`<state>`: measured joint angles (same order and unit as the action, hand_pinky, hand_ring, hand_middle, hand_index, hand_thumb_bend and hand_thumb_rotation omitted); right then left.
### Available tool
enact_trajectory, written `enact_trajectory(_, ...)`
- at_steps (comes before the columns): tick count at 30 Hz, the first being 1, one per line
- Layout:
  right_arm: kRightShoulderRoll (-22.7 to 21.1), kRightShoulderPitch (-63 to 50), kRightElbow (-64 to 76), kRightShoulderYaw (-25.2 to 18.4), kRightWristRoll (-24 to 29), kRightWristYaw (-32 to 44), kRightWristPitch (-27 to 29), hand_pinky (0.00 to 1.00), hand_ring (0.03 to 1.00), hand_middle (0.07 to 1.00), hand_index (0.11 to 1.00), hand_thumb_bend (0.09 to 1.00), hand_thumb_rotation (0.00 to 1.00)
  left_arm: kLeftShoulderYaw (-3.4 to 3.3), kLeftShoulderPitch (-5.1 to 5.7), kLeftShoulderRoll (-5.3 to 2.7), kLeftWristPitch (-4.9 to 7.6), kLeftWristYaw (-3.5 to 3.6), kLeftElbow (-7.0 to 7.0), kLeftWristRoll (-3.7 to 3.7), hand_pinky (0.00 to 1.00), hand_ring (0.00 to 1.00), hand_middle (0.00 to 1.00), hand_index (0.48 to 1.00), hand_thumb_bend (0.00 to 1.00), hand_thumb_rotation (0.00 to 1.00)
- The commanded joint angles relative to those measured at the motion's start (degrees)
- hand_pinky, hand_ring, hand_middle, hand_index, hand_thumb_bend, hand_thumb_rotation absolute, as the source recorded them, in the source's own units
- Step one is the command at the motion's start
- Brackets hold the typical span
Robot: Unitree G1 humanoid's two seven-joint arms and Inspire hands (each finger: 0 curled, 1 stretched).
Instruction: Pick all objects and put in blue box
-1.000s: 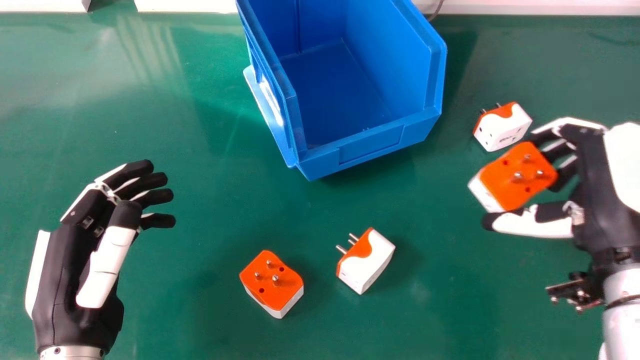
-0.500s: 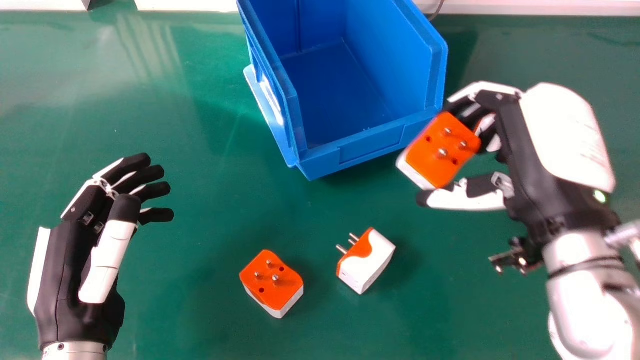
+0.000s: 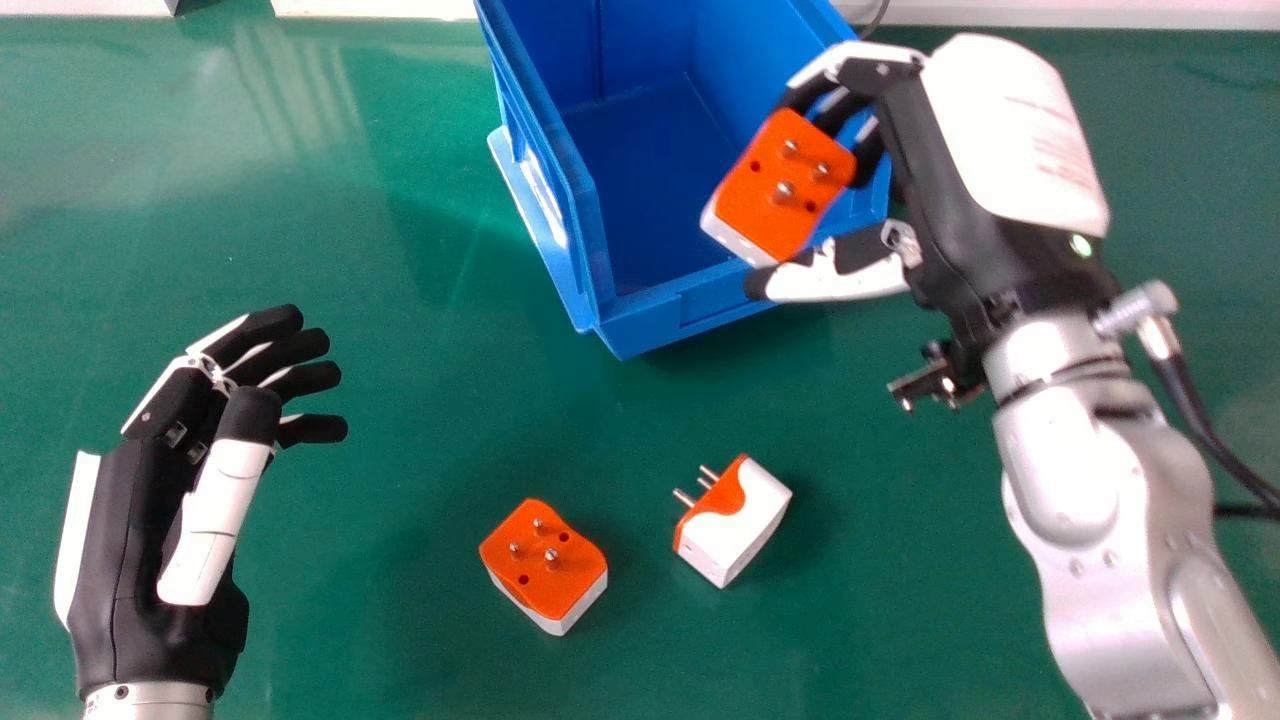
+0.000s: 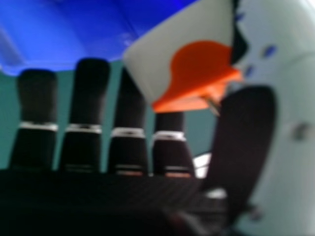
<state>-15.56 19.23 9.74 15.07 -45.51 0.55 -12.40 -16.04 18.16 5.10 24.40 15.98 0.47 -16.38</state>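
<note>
Plug adapter (image 3: 785,185), pins up, pinched between thumb and fingers of my right hand (image 3: 940,200) at the blue bin's (image 3: 650,325) low front wall.
Releasing too near that wall could tip it outside; an uneven pinch could let it twist loose early. Two loose adapters (image 3: 545,565) (image 3: 735,520) wait nearer me, beside my relaxed, idle left hand (image 3: 165,500).

Glossy green tabletop (image 3: 400,600)
Pale reflections (image 3: 215,100) lie upper left; a white strip (image 3: 1080,14) edges the upper right.
</note>
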Motion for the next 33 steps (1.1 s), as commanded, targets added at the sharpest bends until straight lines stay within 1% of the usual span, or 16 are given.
enact_trajectory(1,0.4,4.7,-2.1,-0.2,-0.2,-1.5,1.4,0.31,0.44,0.563,0.512,0.488,0.0,0.04,0.4,0.16,1.01,0.06,-1.17,-0.03,0.57,0.7,0.72,0.71,0.97,0.69)
enact_trajectory(3,0.5,7.6,-5.3,-0.1,0.2,-1.6,1.7,0.3,0.44,0.565,0.514,0.487,0.0,0.14,0.46,0.03,0.72,-0.15,-1.31,0.06,0.57,0.7,0.72,0.71,0.97,0.69)
enact_trajectory(6,1.1,13.2,-12.0,0.4,0.2,-1.6,1.5,0.3,0.44,0.567,0.515,0.486,0.0,0.4,0.54,-0.02,0.2,-0.17,-1.58,-0.03,0.57,0.7,0.72,0.711,0.97,0.69)
enact_trajectory(8,1.5,17.0,-17.3,1.1,-0.2,-2.4,1.7,0.3,0.44,0.568,0.517,0.485,0.0,0.58,0.54,-0.1,-0.26,-0.01,-1.81,-0.53,0.57,0.7,0.72,0.712,0.97,0.69)
enact_trajectory(11,2.6,22.3,-26.2,2.1,0.5,-4.7,3.2,0.29,0.44,0.568,0.515,0.485,0.0,0.8,0.43,0.04,-0.43,0.38,-1.77,-0.99,0.58,0.71,0.73,0.718,0.98,0.69)
enact_trajectory(13,3.0,25.9,-32.8,3.0,0.5,-6.2,4.8,0.29,0.439,0.566,0.513,0.485,0.0,0.87,0.45,-0.03,-0.61,0.18,-1.93,-1.0,0.59,0.72,0.74,0.725,0.98,0.69)
enact_trajectory(15,3.5,29.5,-40.0,4.1,0.6,-8.0,6.8,0.29,0.438,0.562,0.513,0.486,0.0,0.91,0.55,-0.04,-0.72,-0.1,-2.14,-0.74,0.59,0.73,0.75,0.732,0.98,0.69)
enact_trajectory(19,4.5,36.7,-54.0,7.1,-0.5,-12.0,9.9,0.29,0.435,0.554,0.517,0.486,0.0,0.83,0.56,-0.04,-0.3,-0.01,-1.89,-0.73,0.6,0.73,0.75,0.737,0.98,0.69)
enact_trajectory(21,5.4,39.4,-59.5,8.0,-0.1,-13.4,10.6,0.29,0.429,0.541,0.523,0.487,0.0,0.88,0.67,-0.04,-0.42,-0.05,-2.05,-0.71,0.61,0.74,0.76,0.743,0.99,0.69)
enact_trajectory(23,6.3,41.5,-64.5,8.6,0.6,-14.9,12.4,0.29,0.426,0.537,0.529,0.487,0.0,1.01,0.91,-0.11,-0.74,-0.2,-2.6,-0.67,0.62,0.74,0.76,0.747,0.99,0.69)
enact_trajectory(25,7.1,43.1,-68.6,8.8,1.4,-16.1,14.0,0.29,0.426,0.537,0.529,0.487,0.0,1.03,0.97,-0.01,-0.64,-0.06,-2.59,-0.67,0.62,0.74,0.76,0.747,0.99,0.69)
enact_trajectory(26,7.6,43.8,-70.4,9.0,1.7,-16.5,14.5,0.29,0.425,0.534,0.532,0.487,0.0,1.01,0.95,0.0,-0.49,-0.13,-2.55,-0.49,0.62,0.75,0.76,0.75,0.99,0.69)
enact_trajectory(27,8.0,44.4,-72.0,9.3,1.8,-17.0,14.9,0.29,0.425,0.534,0.532,0.487,0.0,0.88,0.64,0.06,0.24,0.07,-1.87,-0.43,0.62,0.75,0.76,0.75,0.99,0.69)
enact_trajectory(28,8.4,44.9,-73.5,9.5,1.9,-17.4,15.3,0.29,0.426,0.531,0.533,0.488,0.0,0.78,0.42,0.09,0.74,0.05,-1.43,-0.2,0.62,0.75,0.76,0.753,0.98,0.69)
enact_trajectory(30,9.1,45.8,-75.8,10.1,2.2,-17.7,15.5,0.29,0.426,0.531,0.533,0.488,0.0,0.72,0.36,0.02,0.89,-0.34,-1.41,0.24,0.62,0.75,0.76,0.753,0.98,0.69)
enact_trajectory(33,10.0,46.5,-77.9,10.8,2.7,-17.5,15.4,0.3,0.429,0.53,0.53,0.489,0.0,0.77,0.7,-0.1,0.69,-0.73,-1.96,0.47,0.63,0.75,0.76,0.753,0.98,0.7)
